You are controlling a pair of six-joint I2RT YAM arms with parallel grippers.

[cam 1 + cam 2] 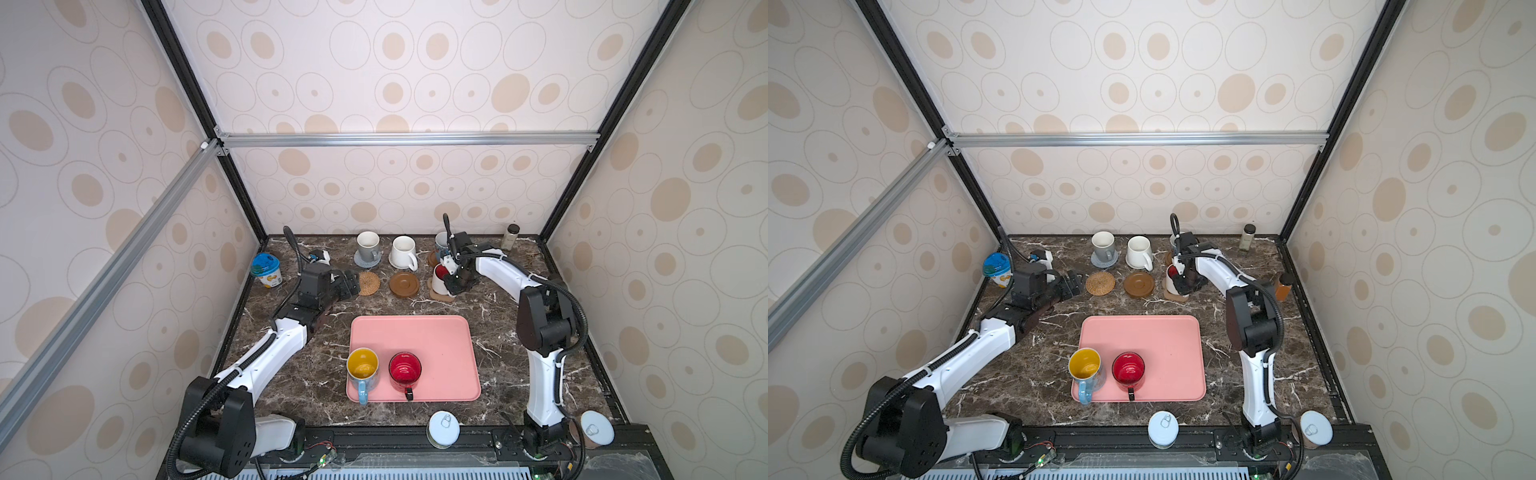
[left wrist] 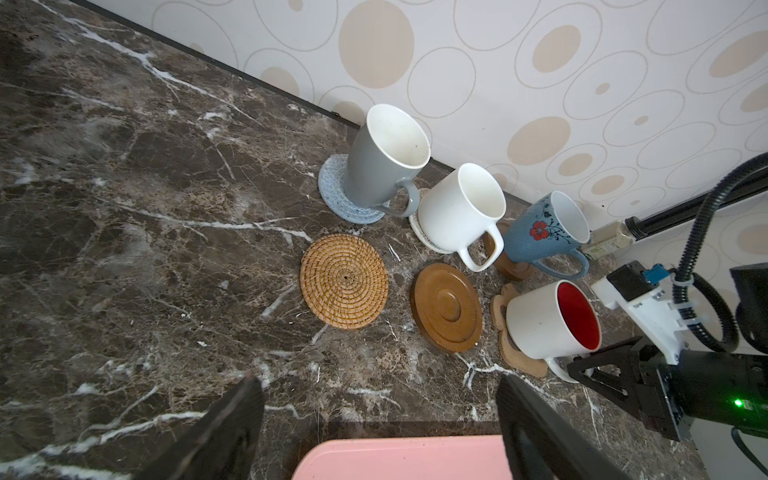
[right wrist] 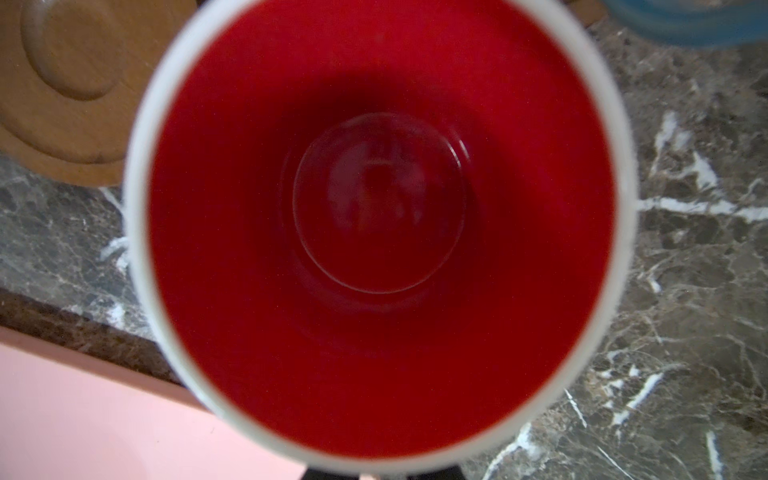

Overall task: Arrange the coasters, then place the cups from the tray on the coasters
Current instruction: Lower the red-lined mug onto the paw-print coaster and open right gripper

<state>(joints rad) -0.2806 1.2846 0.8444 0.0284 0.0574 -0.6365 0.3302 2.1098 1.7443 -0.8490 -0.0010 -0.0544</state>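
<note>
Top, tray (image 1: 436, 340): flat on table's near-mid area in both top views; carries 2 mugs.
Top, blue/yellow mug (image 1: 362, 368): upright at tray's near-left corner, handle out over the rim.
Top, red mug (image 1: 405, 368): upright on tray, just beside it.
Top, back row: grey mug (image 1: 368, 245) on knit coaster (image 1: 365, 264); white mug (image 1: 404, 251) on cream coaster (image 1: 392, 262); lt-blue mug (image 1: 440, 240) partly hidden by R arm.
Top, front row: rattan coaster (image 1: 369, 283) & wood disc (image 1: 404, 284) side by side, both bare.
Top, L gripper (image 1: 351, 284): jaws apart, nothing in them, just beside rattan coaster.
Top, R gripper (image 1: 1183, 284): at white/red mug (image 1: 1170, 275), over paw coaster (image 1: 1176, 296).
L wrist, L gripper (image 2: 377, 380): fingers (image 2: 232, 415) wide apart above bare table (image 2: 124, 208); tray (image 2: 399, 457) edge near.
L wrist, white/red mug (image 2: 540, 320): sits on paw coaster (image 2: 521, 361); R gripper (image 2: 579, 365) closed tight on its handle.
L wrist, lt-blue mug (image 2: 540, 232): on 2nd wood disc (image 2: 513, 268).
R wrist, white/red mug (image 3: 374, 208): fills view, seen from straight above; wood disc (image 3: 62, 83), tray (image 3: 83, 415) corner & lt-blue mug (image 3: 685, 20) near it. Jaw state can't be told here.
</note>
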